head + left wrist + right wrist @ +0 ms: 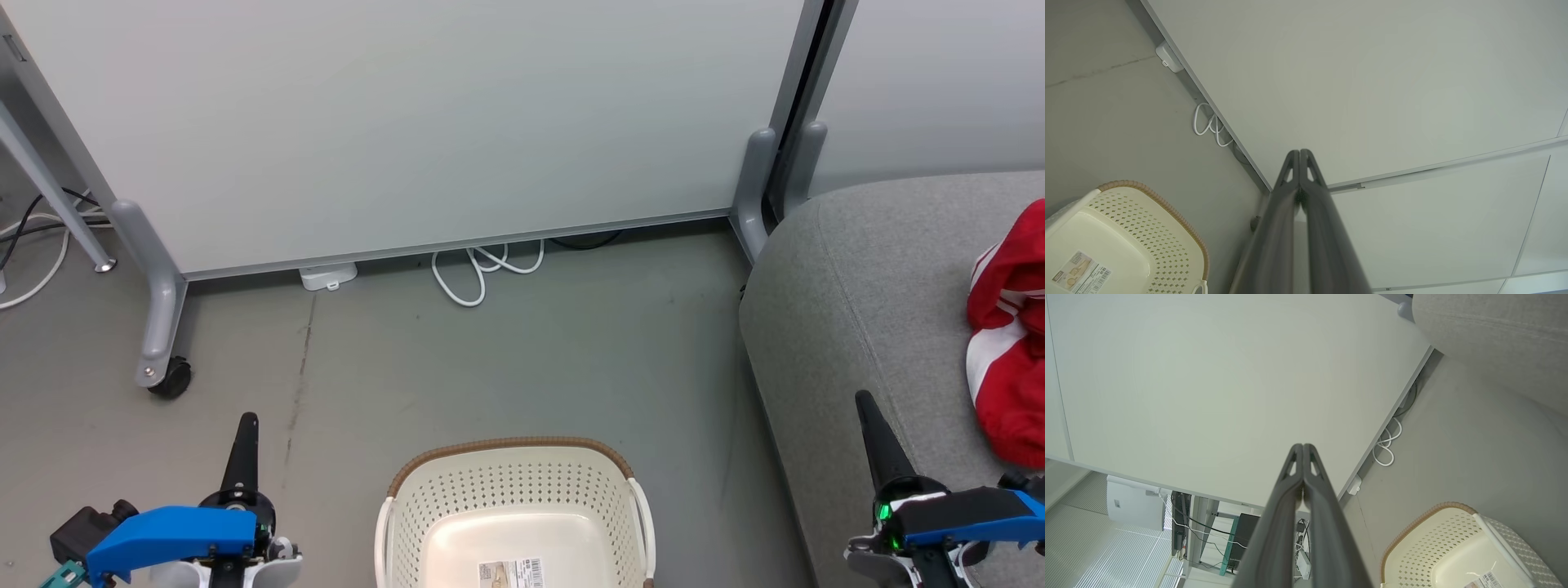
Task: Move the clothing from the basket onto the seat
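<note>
Grey floor (522,359) underfoot, with a pale partition panel (408,122) along the back on wheeled legs and a black castor (170,380) at the far left. Low on the left, the left gripper (246,425): fingers pressed flat together to one dark point, gripping nothing, poised over bare floor and well apart from everything. Next along, bottom centre, the basket (506,482): upright on the floor between the two arms, cream and perforated under a brown rim. Holds no fabric in the part on view, just a barcode sticker (510,574) on its bare bottom. Behind it, a loop of white cable (482,278) under the panel's lower edge. Further right, the seat (857,269): broad grey upholstery with a rounded corner, near the basket. Seen against its near part, the right gripper (867,408), likewise closed tight and carrying nothing. Farthest right, the clothing (1008,343): a crumpled red heap with white stripes, lying on the seat and cut off by the frame, so impossible to say whether one garment or two.

Looks like the closing step, with the transfer apparently made and both arms apart from the load. Calls for little next: at most a glance rightward to confirm both garments on the cushion. Failing that, a reach into the basket's hidden near end, fingers parted first.
</note>
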Tool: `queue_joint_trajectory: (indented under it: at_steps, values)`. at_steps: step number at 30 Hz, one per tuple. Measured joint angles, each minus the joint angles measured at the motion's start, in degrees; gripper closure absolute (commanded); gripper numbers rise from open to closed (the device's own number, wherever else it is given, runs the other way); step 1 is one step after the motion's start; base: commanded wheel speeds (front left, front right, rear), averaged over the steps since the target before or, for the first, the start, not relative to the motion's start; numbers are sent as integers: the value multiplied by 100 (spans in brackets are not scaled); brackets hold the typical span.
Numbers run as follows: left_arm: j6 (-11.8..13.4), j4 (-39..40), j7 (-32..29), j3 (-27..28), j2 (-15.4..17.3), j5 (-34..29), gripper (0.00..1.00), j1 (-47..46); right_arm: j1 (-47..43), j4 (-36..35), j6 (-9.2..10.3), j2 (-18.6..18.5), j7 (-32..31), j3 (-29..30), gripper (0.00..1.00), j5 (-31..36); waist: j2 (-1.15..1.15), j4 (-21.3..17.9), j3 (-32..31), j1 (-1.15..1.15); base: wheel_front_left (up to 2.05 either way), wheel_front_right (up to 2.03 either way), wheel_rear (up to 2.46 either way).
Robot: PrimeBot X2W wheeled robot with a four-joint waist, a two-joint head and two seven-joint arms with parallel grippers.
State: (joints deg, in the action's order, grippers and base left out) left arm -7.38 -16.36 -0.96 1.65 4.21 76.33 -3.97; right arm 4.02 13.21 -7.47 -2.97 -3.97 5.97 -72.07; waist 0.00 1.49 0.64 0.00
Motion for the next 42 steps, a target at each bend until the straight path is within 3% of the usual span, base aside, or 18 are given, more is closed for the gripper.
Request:
queue_joint_trajectory:
  at_steps: [42]
  values:
    - [0, 211, -491, 408, -90, 1561, 100, -177, 174, 74, 0, 3, -245, 51, 100, -1926, 0, -141, -44, 0, 0, 0, 0]
